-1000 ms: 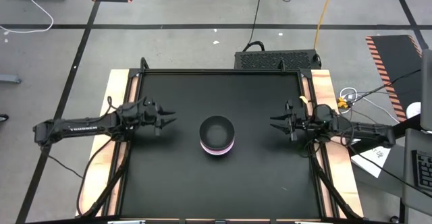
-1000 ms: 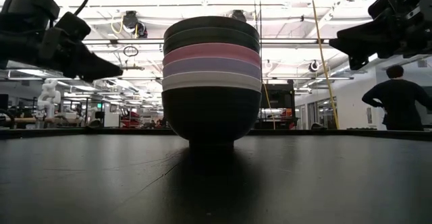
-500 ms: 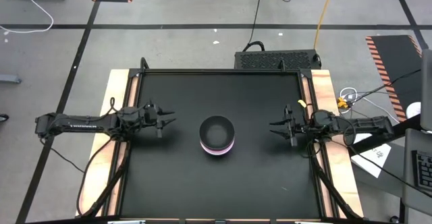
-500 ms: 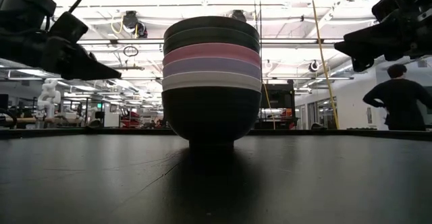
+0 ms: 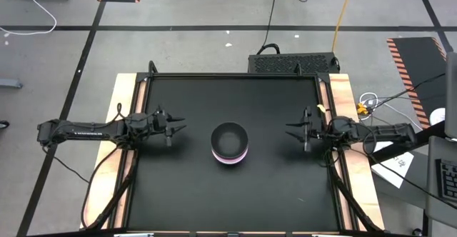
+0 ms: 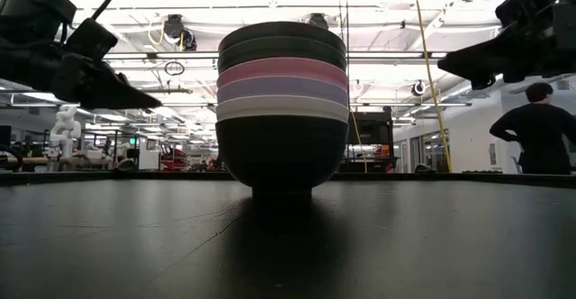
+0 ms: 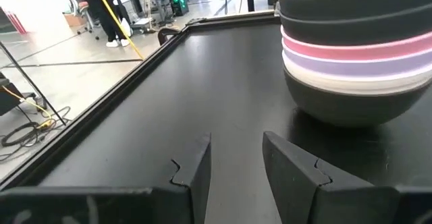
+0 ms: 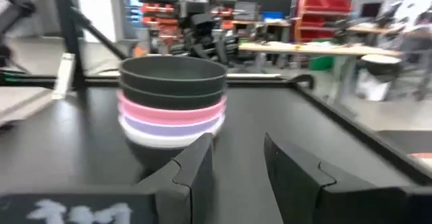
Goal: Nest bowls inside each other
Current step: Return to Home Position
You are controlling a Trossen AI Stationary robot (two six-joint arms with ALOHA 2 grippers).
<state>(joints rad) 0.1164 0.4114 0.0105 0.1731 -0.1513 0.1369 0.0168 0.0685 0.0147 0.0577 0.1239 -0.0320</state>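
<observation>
six bowls stand nested as one stack of bowls at about the middle of the black table top, between the two arms. seen level from the low view, the stack reads from the table up: the bottom black bowl, resting upright on its foot, then the white bowl, the lavender bowl, the pink bowl, the second black bowl and the top black bowl, each showing only a band of rim above the one below. from overhead the dark hollow of the top bowl faces up, with a thin pale band of the lower bowls showing along one side of it.

the left gripper hangs over the left part of the table, raised off the surface, pointing at the stack and well apart from it; in its own wrist view its two fingers stand a narrow gap apart with nothing between them. the right gripper mirrors it over the right part of the table, near the edge, also raised, aimed at the stack and well clear of it; its fingers are likewise parted by a narrow gap and carry nothing.

pale wooden boards flank the table top on both sides. a black box sits on the floor just beyond the far edge. in the room behind, a person in dark clothing stands at the right of the low view.
</observation>
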